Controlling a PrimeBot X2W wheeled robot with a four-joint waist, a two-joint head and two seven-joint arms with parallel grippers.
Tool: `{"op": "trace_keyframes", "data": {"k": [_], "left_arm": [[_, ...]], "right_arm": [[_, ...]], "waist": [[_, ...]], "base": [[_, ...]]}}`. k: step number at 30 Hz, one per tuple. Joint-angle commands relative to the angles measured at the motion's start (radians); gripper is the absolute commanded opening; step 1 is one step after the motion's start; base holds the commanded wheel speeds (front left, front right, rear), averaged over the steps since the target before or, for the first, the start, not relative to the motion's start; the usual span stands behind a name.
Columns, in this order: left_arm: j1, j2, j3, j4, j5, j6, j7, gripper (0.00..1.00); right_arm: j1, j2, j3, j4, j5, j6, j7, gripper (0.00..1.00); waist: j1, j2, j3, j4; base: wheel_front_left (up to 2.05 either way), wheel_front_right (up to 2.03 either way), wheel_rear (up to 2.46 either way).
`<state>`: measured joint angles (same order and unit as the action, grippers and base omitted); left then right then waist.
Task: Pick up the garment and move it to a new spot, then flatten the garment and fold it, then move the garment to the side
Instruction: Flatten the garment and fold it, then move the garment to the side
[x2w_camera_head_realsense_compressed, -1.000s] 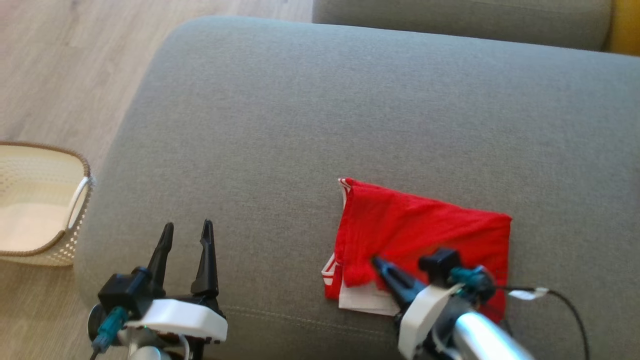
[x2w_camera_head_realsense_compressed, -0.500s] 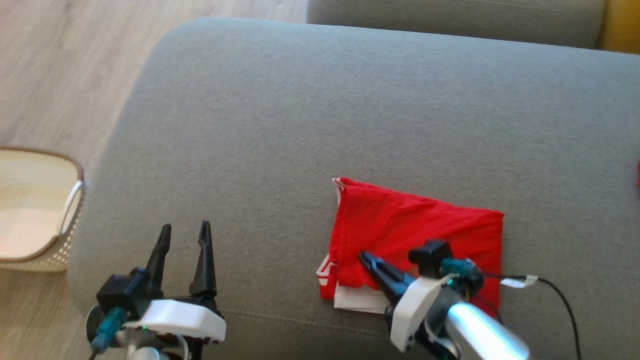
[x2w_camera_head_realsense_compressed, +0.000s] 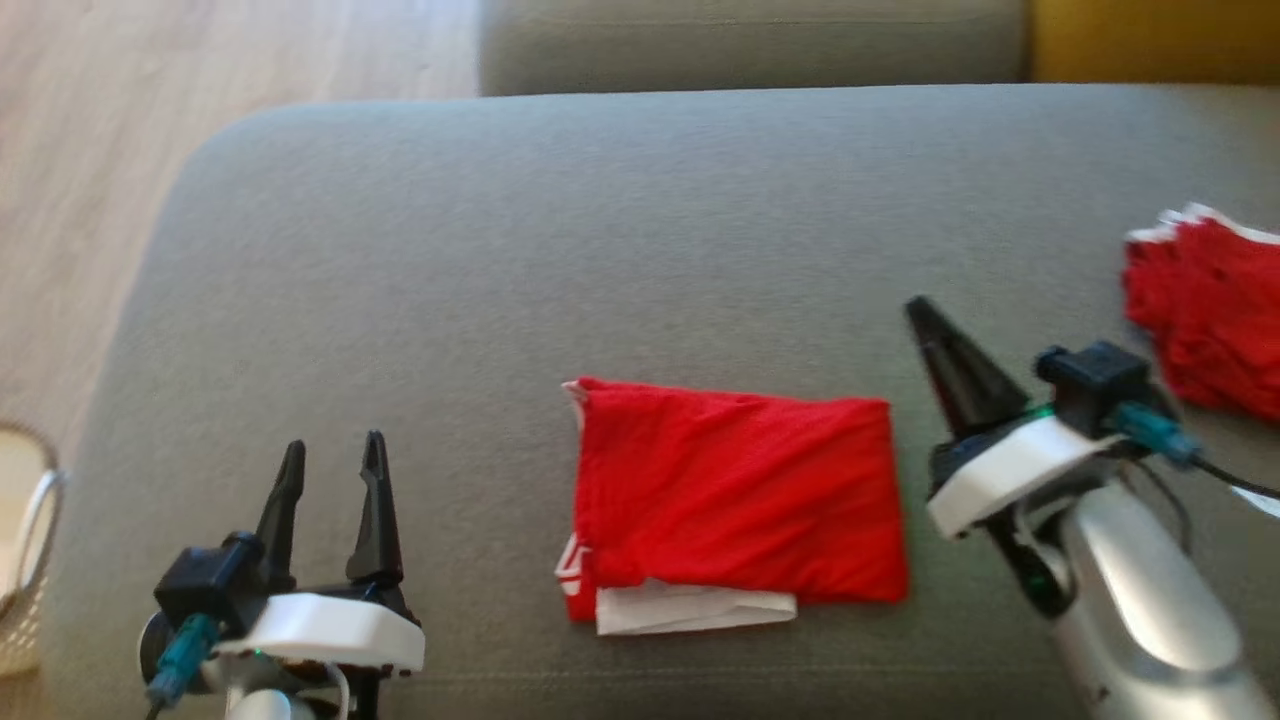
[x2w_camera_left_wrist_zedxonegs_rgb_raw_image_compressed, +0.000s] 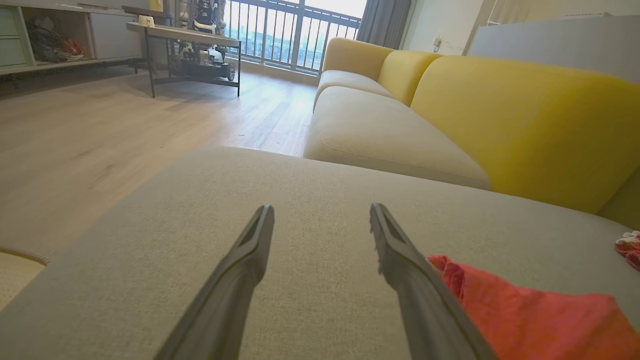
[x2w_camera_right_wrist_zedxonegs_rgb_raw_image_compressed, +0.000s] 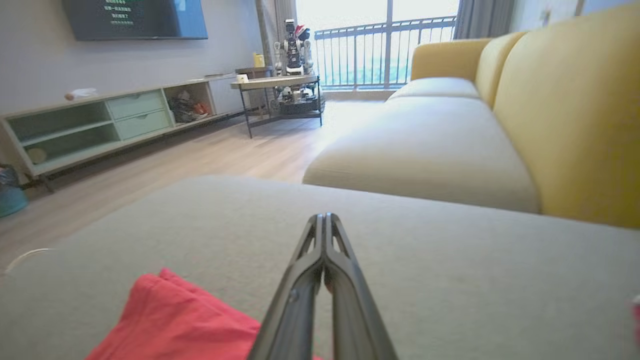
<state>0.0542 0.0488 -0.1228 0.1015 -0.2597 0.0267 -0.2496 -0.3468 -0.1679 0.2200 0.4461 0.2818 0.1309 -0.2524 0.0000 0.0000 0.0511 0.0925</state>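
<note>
A basket (x2w_camera_head_realsense_compressed: 25, 520) was cut off at the left border, beyond the cushion's (x2w_camera_head_realsense_compressed: 600, 230) rounded edge. The left gripper (x2w_camera_head_realsense_compressed: 335, 442) was held spread over bare fabric. The garment (x2w_camera_head_realsense_compressed: 735, 490) was laid folded near the front edge. The right gripper (x2w_camera_head_realsense_compressed: 917, 308) was pressed together, empty, just beside its right edge. Open cushion was left behind them; another red cloth (x2w_camera_head_realsense_compressed: 1210, 310) was seen far right.

A grey cushion (x2w_camera_head_realsense_compressed: 600, 230) spreads beneath and ahead of the left gripper (x2w_camera_head_realsense_compressed: 335, 442) and the right gripper (x2w_camera_head_realsense_compressed: 918, 310). Left of the left gripper, a pale woven basket (x2w_camera_head_realsense_compressed: 20, 630) sits on the wooden floor (x2w_camera_head_realsense_compressed: 150, 90). Right of the right gripper lies what looks like a crumpled red cloth (x2w_camera_head_realsense_compressed: 1210, 310), though it is blurred. Ahead of that gripper stand a yellow sofa (x2w_camera_right_wrist_zedxonegs_rgb_raw_image_compressed: 575, 115), a low cabinet (x2w_camera_right_wrist_zedxonegs_rgb_raw_image_compressed: 100, 120) and a table (x2w_camera_right_wrist_zedxonegs_rgb_raw_image_compressed: 280, 85).
</note>
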Motion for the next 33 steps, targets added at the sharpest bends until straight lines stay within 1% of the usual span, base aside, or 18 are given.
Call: {"op": "trace_keyframes", "data": {"k": [1, 4, 8, 11, 12, 13, 22, 33], "left_arm": [[-0.04, 0.001, 0.036, -0.037, -0.003, 0.004, -0.012, 1.0], [-0.041, 0.001, 0.043, -0.04, -0.01, 0.008, -0.012, 1.0], [-0.044, 0.001, 0.042, -0.042, -0.013, 0.011, -0.012, 1.0], [-0.042, 0.001, 0.04, -0.04, -0.014, 0.01, -0.012, 1.0], [-0.04, 0.001, 0.04, -0.036, -0.012, 0.01, -0.012, 1.0], [-0.037, 0.001, 0.04, -0.03, -0.008, 0.01, -0.012, 1.0], [-0.01, 0.001, 0.059, 0.007, -0.003, 0.0, -0.012, 1.0], [-0.015, 0.001, 0.058, 0.012, 0.003, -0.008, -0.012, 1.0]], "right_arm": [[0.011, -0.004, 0.01, -0.037, -0.016, 0.0, -0.009, 0.0], [0.046, -0.004, -0.051, -0.102, -0.079, 0.0, -0.009, 0.0], [0.097, 0.019, -0.138, -0.172, -0.135, 0.0, -0.009, 0.0], [0.134, 0.039, -0.186, -0.199, -0.16, 0.0, -0.009, 0.0], [0.146, 0.046, -0.203, -0.204, -0.169, 0.0, -0.009, 0.6], [0.158, 0.053, -0.215, -0.206, -0.176, 0.0, -0.009, 1.0], [0.217, 0.099, -0.287, -0.221, -0.2, 0.0, -0.009, 1.0], [0.221, 0.114, -0.301, -0.223, -0.199, 0.0, -0.009, 1.0]], "waist": [[0.0, 0.0, -0.013, -0.031], [0.0, 0.0, -0.019, -0.059], [0.0, 0.0, -0.021, -0.085], [0.0, 0.0, -0.022, -0.098], [0.0, 0.0, -0.022, -0.101], [0.0, 0.0, -0.023, -0.103], [0.0, 0.0, -0.028, -0.109], [0.0, 0.0, -0.027, -0.108]], "base": [[0.0, 0.0, 0.0], [0.0, 0.0, 0.0], [0.0, 0.0, 0.0], [0.0, 0.0, 0.0], [0.0, 0.0, 0.0], [0.0, 0.0, 0.0], [0.0, 0.0, 0.0], [0.0, 0.0, 0.0]]}}
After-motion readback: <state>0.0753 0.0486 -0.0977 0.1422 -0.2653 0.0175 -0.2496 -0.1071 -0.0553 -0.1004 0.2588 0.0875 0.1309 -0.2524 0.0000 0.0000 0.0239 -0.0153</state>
